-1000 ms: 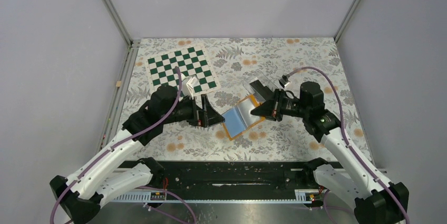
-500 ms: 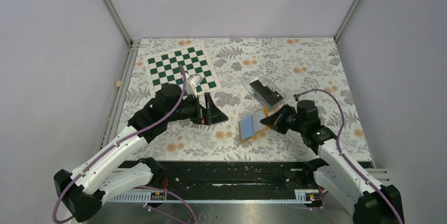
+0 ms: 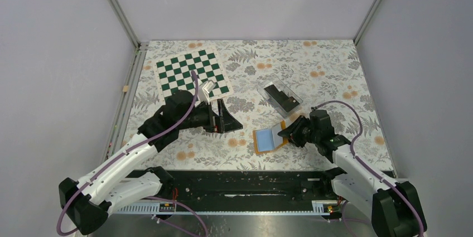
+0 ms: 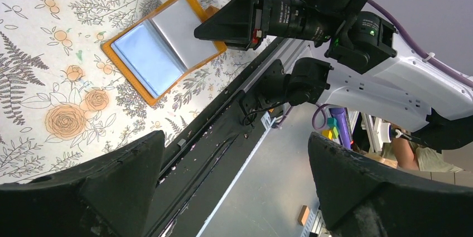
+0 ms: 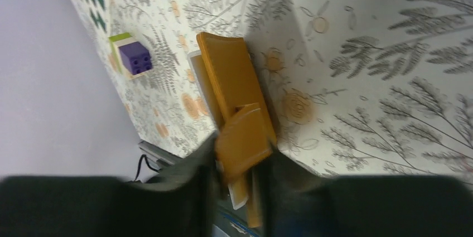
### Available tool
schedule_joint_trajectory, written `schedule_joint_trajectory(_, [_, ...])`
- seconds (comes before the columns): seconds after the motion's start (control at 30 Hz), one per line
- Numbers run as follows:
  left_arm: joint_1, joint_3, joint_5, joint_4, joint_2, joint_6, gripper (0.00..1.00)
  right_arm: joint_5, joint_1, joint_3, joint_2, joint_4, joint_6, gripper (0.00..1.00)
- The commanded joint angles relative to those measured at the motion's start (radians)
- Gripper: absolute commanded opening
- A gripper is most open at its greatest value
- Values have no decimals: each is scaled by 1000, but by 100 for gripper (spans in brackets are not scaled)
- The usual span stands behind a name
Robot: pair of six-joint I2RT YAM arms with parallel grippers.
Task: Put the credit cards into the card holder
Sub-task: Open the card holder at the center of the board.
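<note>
1. Tabletop (image 3: 334,64), top view: floral print, grey walls around it. The card holder (image 3: 269,138) lies open with its blue pockets up. A checkerboard mat (image 3: 191,73) sits well apart, far-left of the card holder. The right gripper (image 3: 290,132) is at the card holder's right edge. The left gripper (image 3: 227,117) is left of the card holder and apart from it, jaws wide and empty. A clear box (image 3: 299,100) just beyond the card holder contains the black credit cards (image 3: 280,96).
2. Left wrist view: the left gripper (image 4: 234,139) is spread wide with nothing between its jaws. The card holder (image 4: 164,47) is raised off the cloth on its right side, and the right gripper (image 4: 215,25) touches its right edge.
3. Right wrist view: the right gripper (image 5: 242,164) has its jaws narrow, flanking the orange tab of the card holder (image 5: 228,81). Clamped or only touching: cannot tell. A small block (image 5: 134,56) with a purple top sits beyond the card holder.
</note>
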Motion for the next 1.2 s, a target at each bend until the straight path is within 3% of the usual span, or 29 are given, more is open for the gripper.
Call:
schedule_joint_trajectory(0.0, [4,-3,18,53,2,-8,99,83,-3,48,-35,-139,-50,50])
schedule_joint_trajectory(0.1, [4,1,3,31,7,-4,99,144,-3,72,-59,-246,-63,68])
schedule_joint_trajectory(0.2, [4,6,-15,-7,16,4,99,189,-3,115,-75,-351,-89,80])
schedule_joint_trajectory(0.33, [4,-1,-46,-50,37,3,99,241,-3,213,-89,-473,-188,88])
schedule_joint_trajectory(0.53, [4,-14,-46,-78,79,-14,99,252,-3,362,-60,-614,-374,89])
schedule_joint_trajectory(0.6, [3,-22,-41,-79,98,-25,99,207,-3,411,-41,-629,-431,85])
schedule_joint_trajectory(0.77, [-30,-22,-23,-60,176,-45,99,35,35,497,58,-609,-502,46])
schedule_joint_trajectory(0.87, [-55,-26,-8,-1,241,-76,95,21,118,529,132,-581,-502,35])
schedule_joint_trajectory(1.07, [-132,5,18,192,449,-161,74,52,180,548,311,-560,-483,0])
schedule_joint_trajectory(1.17, [-173,67,25,250,585,-177,54,86,180,534,372,-562,-494,0])
